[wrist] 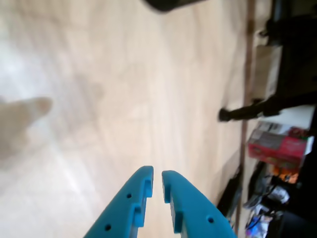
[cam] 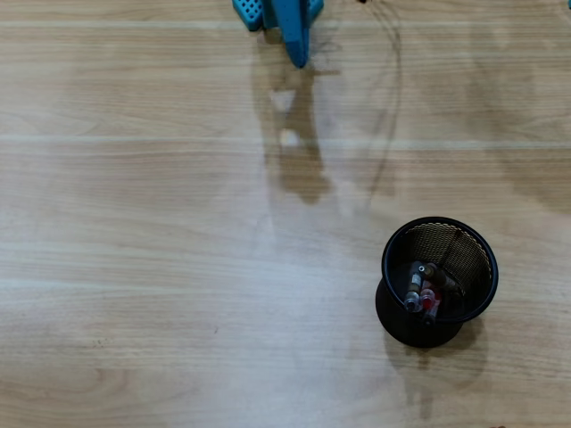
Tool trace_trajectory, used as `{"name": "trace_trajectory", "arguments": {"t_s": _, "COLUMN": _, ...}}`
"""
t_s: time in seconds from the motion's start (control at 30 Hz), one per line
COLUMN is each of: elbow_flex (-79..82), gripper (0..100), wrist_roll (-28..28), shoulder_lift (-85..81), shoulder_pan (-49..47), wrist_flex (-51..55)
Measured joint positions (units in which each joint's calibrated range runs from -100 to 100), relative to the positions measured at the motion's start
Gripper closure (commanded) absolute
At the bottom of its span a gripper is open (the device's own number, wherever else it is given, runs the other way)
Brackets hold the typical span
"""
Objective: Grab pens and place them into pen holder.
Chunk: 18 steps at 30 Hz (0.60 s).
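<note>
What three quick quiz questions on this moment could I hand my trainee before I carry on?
1. True or false: pens are lying loose on the table in the overhead view.
2. Where are the pens? A) in the gripper B) in the pen holder C) beside the holder
3. Fill in: in the wrist view, the blue gripper holds ____.

Key:
1. False; no loose pen shows on the wood.
2. B; their ends show inside the mesh cup. How many cannot be told.
3. Nothing; the fingertips nearly meet with only a thin gap between them.
</note>
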Motion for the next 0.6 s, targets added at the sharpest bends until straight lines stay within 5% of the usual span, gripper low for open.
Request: {"name": "trace_trajectory", "arguments": {"t_s": 0.6, "elbow_flex": 54.3, "gripper": 96, "wrist_roll": 2.9, "shoulder_lift": -42.0, "shoulder_pan": 2.9, "wrist_flex": -19.4}}
